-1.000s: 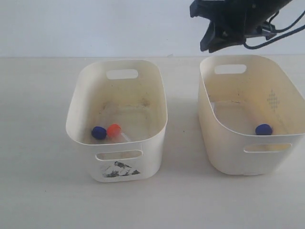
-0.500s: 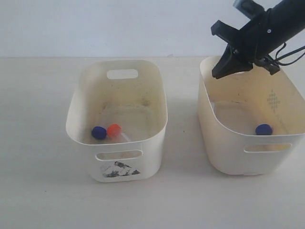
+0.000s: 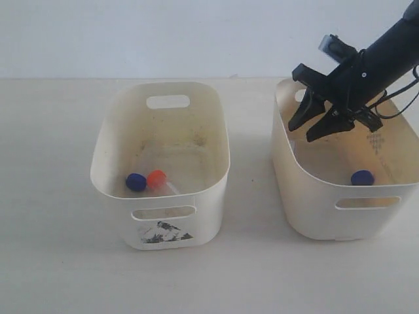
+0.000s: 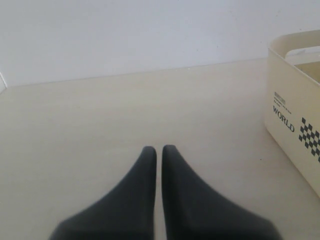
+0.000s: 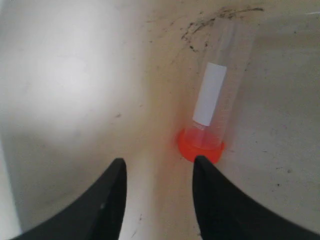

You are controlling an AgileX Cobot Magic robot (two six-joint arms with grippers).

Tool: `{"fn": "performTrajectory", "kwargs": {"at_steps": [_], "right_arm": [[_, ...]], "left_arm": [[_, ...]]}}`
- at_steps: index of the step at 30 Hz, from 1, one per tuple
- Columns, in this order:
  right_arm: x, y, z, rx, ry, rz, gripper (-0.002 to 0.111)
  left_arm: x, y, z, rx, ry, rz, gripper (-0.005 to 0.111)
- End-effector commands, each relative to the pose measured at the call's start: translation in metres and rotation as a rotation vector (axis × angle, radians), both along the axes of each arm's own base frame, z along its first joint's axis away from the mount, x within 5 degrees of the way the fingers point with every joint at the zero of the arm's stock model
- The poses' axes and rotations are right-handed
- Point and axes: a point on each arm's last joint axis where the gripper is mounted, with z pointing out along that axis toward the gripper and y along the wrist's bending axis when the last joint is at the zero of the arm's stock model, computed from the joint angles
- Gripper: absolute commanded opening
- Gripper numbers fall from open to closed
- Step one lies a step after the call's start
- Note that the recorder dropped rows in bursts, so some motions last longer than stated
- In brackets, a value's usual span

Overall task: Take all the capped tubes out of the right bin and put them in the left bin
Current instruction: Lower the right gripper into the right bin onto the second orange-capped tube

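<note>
In the exterior view the left bin with the sticker holds a dark blue cap and an orange-red cap side by side near its front wall. The right bin shows one blue-capped tube near its front right. My right gripper hangs open inside the right bin's back left part. In the right wrist view the right gripper is open over a cream bin floor, and a clear labelled tube with an orange-red cap lies just beyond one fingertip. My left gripper is shut and empty above the bare table.
A cream tub wall with a "WORLD" checker sticker stands beside the left gripper in the left wrist view. Light tabletop lies between and in front of the two bins. Cables trail from the right arm.
The right arm has come down from above the back rim of the right bin into the bin, jaws open. The tubes seen from outside have not moved.
</note>
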Motion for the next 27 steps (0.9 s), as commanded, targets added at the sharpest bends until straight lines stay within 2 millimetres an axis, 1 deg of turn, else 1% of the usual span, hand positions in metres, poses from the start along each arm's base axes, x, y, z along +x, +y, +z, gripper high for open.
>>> {"fn": "performTrajectory", "kwargs": {"at_steps": [1, 5, 10, 14, 15, 17, 18, 19, 20, 21, 23, 24, 27], "right_arm": [[0.002, -0.004, -0.012, -0.029, 0.03, -0.017, 0.044], [0.002, -0.005, -0.025, -0.046, 0.052, -0.031, 0.044], [-0.001, -0.009, -0.047, -0.083, 0.058, -0.083, 0.045], [0.001, -0.006, -0.047, -0.049, 0.047, -0.106, 0.045], [0.002, -0.003, -0.045, -0.025, 0.039, -0.112, 0.045], [0.003, 0.004, -0.045, -0.029, 0.017, -0.103, 0.045], [0.004, 0.009, -0.046, -0.037, 0.008, -0.097, 0.047], [0.005, 0.015, -0.046, -0.044, -0.005, -0.087, 0.054], [0.006, 0.022, -0.047, -0.056, -0.025, -0.08, 0.065], [0.007, 0.025, -0.047, -0.071, -0.035, -0.08, 0.067], [0.007, 0.028, -0.049, -0.126, -0.049, -0.08, 0.061], [0.007, 0.027, -0.05, -0.151, -0.049, -0.082, 0.054], [0.006, 0.027, -0.051, -0.15, -0.038, -0.078, 0.051]], "left_arm": [[0.0, 0.0, 0.003, -0.018, -0.02, 0.001, 0.004], [0.0, 0.0, 0.003, -0.018, -0.02, 0.001, 0.004], [0.0, 0.0, 0.003, -0.018, -0.02, 0.001, 0.004], [0.0, 0.0, 0.003, -0.018, -0.02, 0.001, 0.004], [0.0, 0.0, 0.003, -0.018, -0.02, 0.001, 0.004], [0.0, 0.0, 0.003, -0.018, -0.02, 0.001, 0.004], [0.0, 0.0, 0.003, -0.018, -0.02, 0.001, 0.004], [0.0, 0.0, 0.003, -0.018, -0.02, 0.001, 0.004], [0.0, 0.0, 0.003, -0.018, -0.02, 0.001, 0.004], [0.0, 0.0, 0.003, -0.018, -0.02, 0.001, 0.004], [0.0, 0.0, 0.003, -0.018, -0.02, 0.001, 0.004], [0.0, 0.0, 0.003, -0.018, -0.02, 0.001, 0.004], [0.0, 0.0, 0.003, -0.018, -0.02, 0.001, 0.004]]}}
